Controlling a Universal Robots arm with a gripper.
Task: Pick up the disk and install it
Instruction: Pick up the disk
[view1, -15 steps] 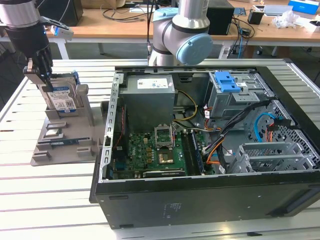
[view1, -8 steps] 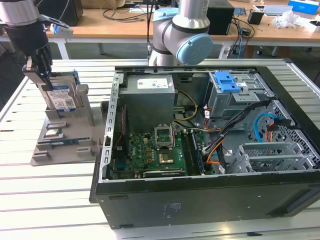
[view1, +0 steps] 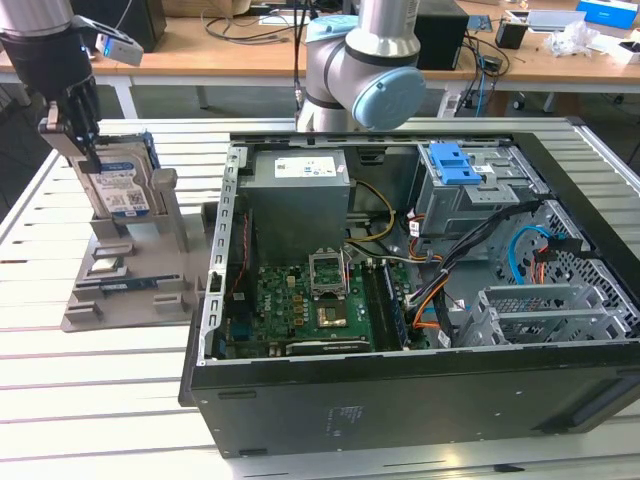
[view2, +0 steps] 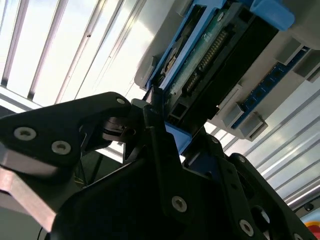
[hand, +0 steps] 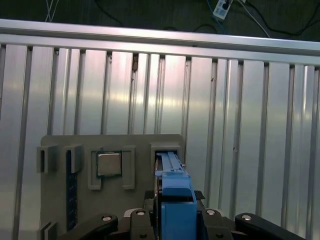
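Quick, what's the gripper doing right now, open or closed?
Gripper: closed on the disk, which stands upright in the gray holder.

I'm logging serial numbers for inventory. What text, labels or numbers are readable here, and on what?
No text is legible.
White-and-blue label on the disk: print too small to read.
White label on the power supply: too small to read.
White marking on the computer case: too small to read.

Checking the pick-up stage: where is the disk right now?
At the exterior view's left, the disk stands upright in the grey holder beside the open computer case, the gripper at its top edge.
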